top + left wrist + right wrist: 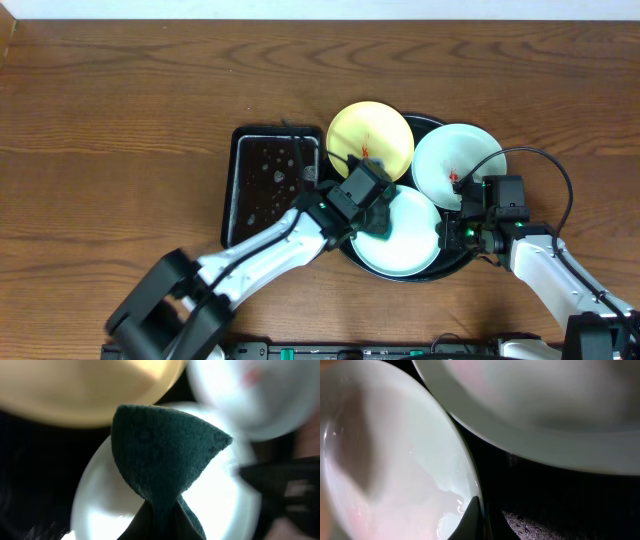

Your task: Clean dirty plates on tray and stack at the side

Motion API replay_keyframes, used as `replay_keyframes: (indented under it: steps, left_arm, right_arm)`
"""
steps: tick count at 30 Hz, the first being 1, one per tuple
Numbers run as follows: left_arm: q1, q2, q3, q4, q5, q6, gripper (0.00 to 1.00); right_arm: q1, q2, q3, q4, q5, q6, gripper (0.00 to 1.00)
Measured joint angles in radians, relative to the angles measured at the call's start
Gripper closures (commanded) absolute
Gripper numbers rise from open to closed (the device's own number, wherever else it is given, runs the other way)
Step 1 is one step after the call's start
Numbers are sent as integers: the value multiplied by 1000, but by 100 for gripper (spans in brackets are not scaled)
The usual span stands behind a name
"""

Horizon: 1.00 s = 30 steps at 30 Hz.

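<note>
Three plates lie on the round black tray: a pale yellow plate at the back, a pale plate with a red smear at the back right, and a pale front plate. My left gripper is shut on a dark green sponge that is held above the front plate; the jaws pinch its lower end. My right gripper is shut on the right rim of the front plate, one finger on each side. The back-right plate lies just beyond it.
A smaller rectangular black tray, wet with droplets, sits left of the round tray. Bare wooden table stretches to the left and behind. The yellow plate and the smeared plate crowd close round the sponge.
</note>
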Motion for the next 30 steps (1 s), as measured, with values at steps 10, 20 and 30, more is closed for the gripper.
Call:
replay_keyframes:
  steps: [10,20,30]
  left_arm:
    - [-35,80,1,133,0,-7,92]
    - [-58,180,23,58,-37,4,92]
    - [25,-18,14,-127,-53,71,92]
  right_arm:
    - [0,0,0,0,4,0,99]
    - [0,0,0,0,8,0,99]
    - [0,0,0,0,8,2,86]
